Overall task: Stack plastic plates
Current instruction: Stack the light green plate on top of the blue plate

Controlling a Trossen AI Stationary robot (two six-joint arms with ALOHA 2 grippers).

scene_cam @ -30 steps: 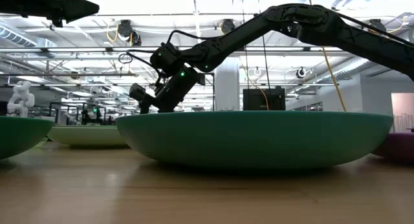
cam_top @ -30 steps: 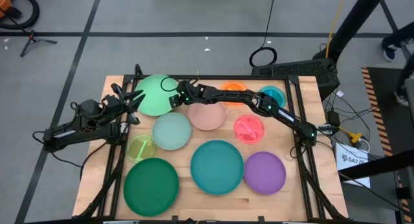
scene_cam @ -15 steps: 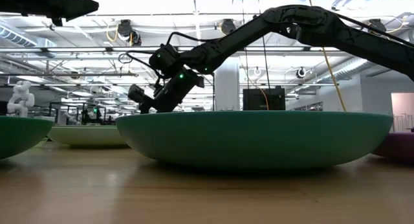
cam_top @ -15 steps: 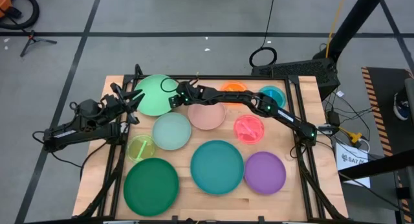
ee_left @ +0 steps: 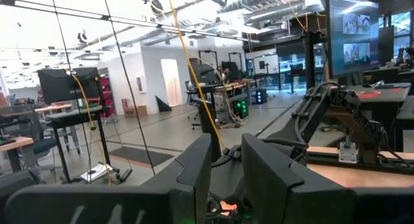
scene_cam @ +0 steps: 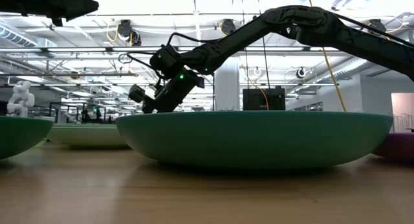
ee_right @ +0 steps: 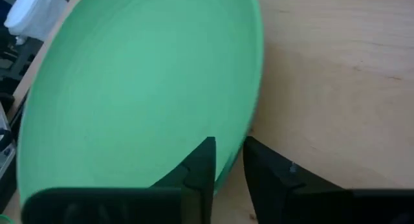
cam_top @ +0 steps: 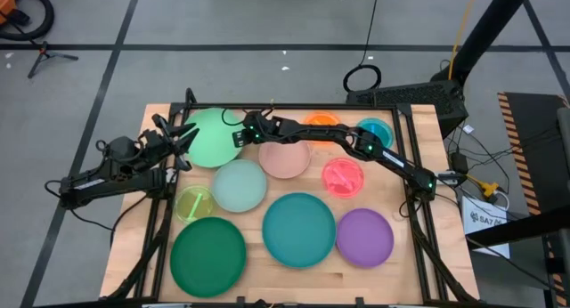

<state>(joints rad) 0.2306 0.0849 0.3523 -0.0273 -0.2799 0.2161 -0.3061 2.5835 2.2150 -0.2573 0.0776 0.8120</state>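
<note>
Right wrist view: right pincer (ee_right: 226, 160) straddles light green plate's (ee_right: 136, 94) rim.

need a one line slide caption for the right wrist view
Right gripper closed on the rim of the light green plate, bare wooden table beside it.

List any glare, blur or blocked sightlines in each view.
Low view: the teal plate looms close and hides the table beyond; ceiling lights are blown out. Left wrist view: bright lights wash out part of the ceiling. Right wrist view: the light green plate is soft and close, its rim between the right gripper fingers. High view: evenly lit.
</note>
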